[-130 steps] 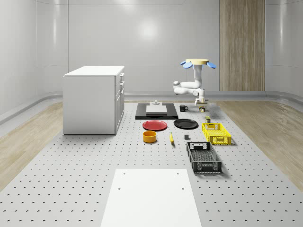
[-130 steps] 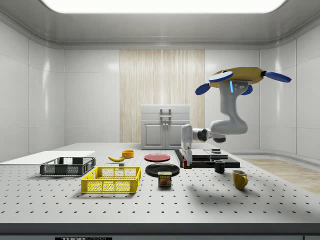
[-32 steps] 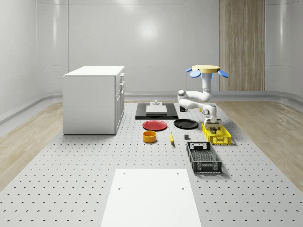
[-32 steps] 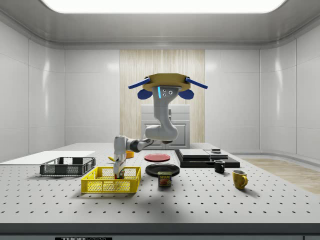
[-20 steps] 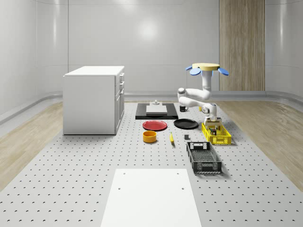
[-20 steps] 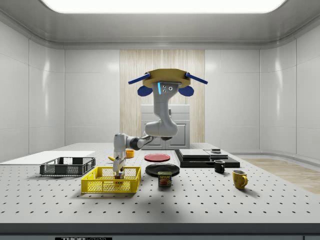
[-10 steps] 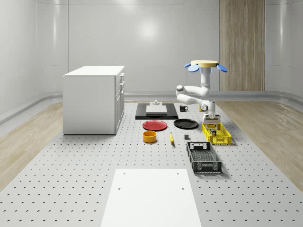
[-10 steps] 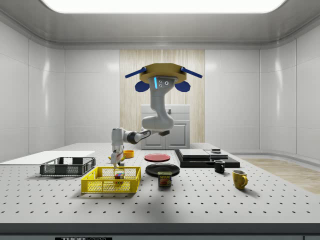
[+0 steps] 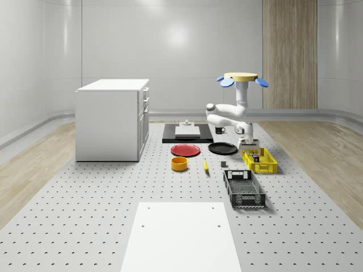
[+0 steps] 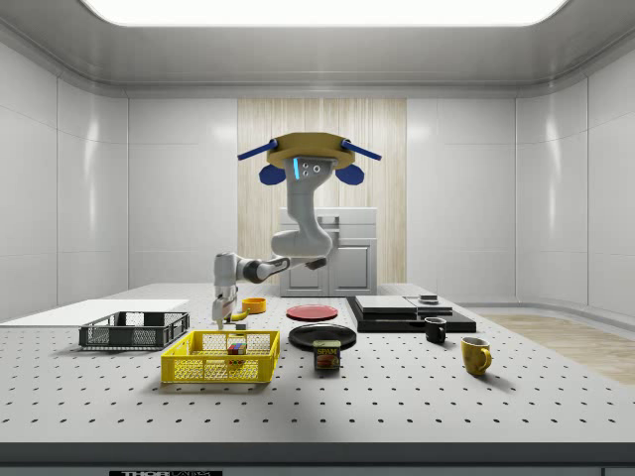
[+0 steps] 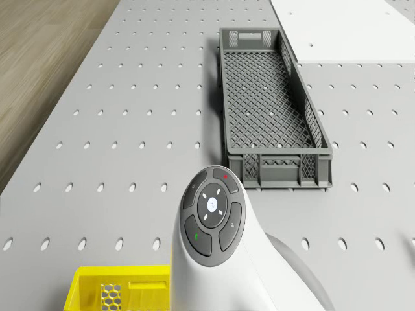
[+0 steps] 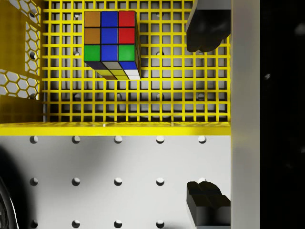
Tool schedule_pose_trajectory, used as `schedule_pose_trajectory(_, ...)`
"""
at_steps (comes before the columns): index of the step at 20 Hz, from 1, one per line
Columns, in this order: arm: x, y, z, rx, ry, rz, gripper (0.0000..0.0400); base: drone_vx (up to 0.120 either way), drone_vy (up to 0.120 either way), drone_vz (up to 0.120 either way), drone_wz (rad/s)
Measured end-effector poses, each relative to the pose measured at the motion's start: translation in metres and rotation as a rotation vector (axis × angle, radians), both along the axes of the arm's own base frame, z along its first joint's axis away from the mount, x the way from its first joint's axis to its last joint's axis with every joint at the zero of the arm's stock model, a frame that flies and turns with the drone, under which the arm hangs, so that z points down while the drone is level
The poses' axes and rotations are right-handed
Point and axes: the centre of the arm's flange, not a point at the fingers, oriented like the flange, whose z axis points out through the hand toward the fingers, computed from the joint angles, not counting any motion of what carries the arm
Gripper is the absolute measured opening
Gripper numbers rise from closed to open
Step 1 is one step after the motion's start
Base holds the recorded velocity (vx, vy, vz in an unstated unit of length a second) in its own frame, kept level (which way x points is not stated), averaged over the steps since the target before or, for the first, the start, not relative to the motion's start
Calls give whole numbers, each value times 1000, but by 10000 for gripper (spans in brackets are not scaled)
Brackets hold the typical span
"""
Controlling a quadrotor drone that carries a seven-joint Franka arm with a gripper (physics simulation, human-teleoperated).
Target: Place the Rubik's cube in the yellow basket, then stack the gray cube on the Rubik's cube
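Release is done, as I read it: the Rubik's cube (image 12: 111,44) now sits by itself on the mesh floor of the yellow basket (image 12: 114,129), where a second ago I had it clamped low inside. The jaws (image 10: 219,322) have lifted out and hang spread and empty just above the basket's rim, off to the side of the cube and straddling the wall. The drone (image 10: 302,156) hovers high over the tabletop (image 9: 85,204), toward the side view's right of the basket, with the arm reaching back down to it.

That closes the first half, I judge; the gray cube is next, and I cannot pick it out from here.

For clearance, the cube rests near one basket wall with open mesh on its other sides, so a stack from straight above looks unobstructed. The gray crate (image 11: 272,110) lies well apart, with bare tabletop between.
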Motion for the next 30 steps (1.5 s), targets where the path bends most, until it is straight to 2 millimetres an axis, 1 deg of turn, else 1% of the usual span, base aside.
schedule_pose_trajectory(17,0,0,0,0,0,0,400,0,-120,0,0)
schedule_pose_trajectory(19,0,0,0,0,0,0,400,-120,-120,0,0)
schedule_pose_trajectory(21,0,0,0,0,0,0,400,-40,-120,0,0)
schedule_pose_trajectory(26,0,0,0,0,0,0,400,0,-120,-104,0)
schedule_pose_trajectory(30,0,0,0,0,0,0,400,0,-120,-20,0)
